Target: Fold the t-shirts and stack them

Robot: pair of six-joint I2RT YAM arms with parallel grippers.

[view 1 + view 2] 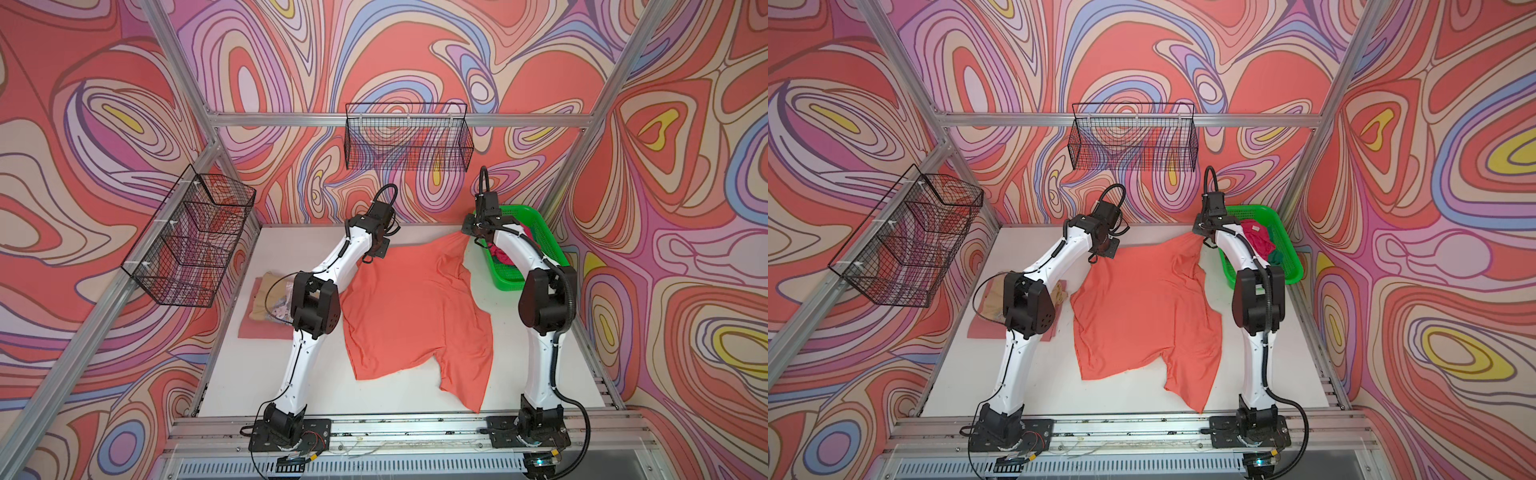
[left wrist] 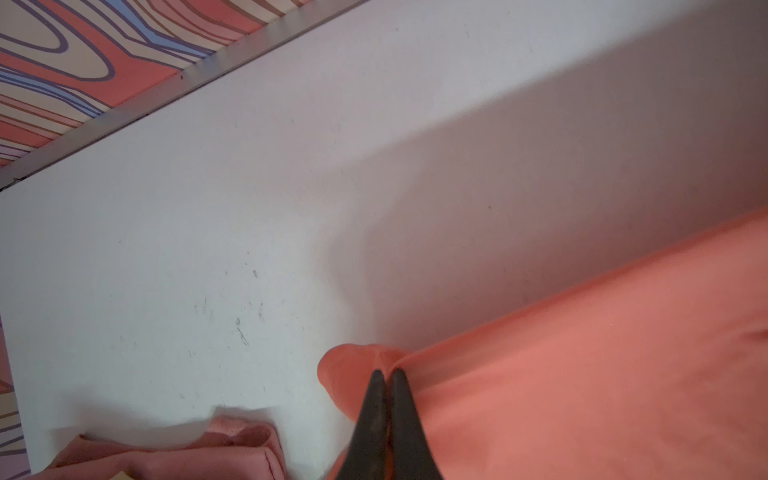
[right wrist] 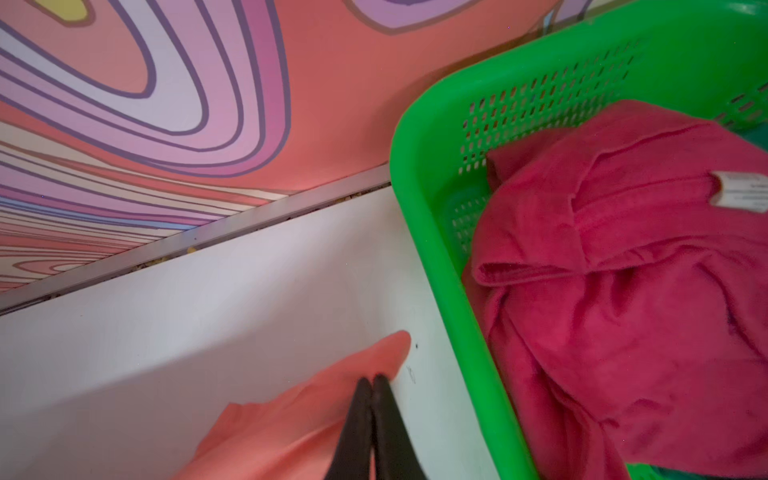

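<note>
A coral-orange t-shirt lies spread on the white table in both top views. Its two far corners are lifted. My left gripper is shut on the far left corner of the shirt. My right gripper is shut on the far right corner, next to the green basket. A magenta-pink t-shirt with a white label lies crumpled in the basket over a dark green one. At the left a folded tan t-shirt rests on a folded salmon-pink one.
The green basket stands at the far right corner of the table. A black wire basket hangs on the back wall and another on the left wall. Both arm bases sit on the front rail.
</note>
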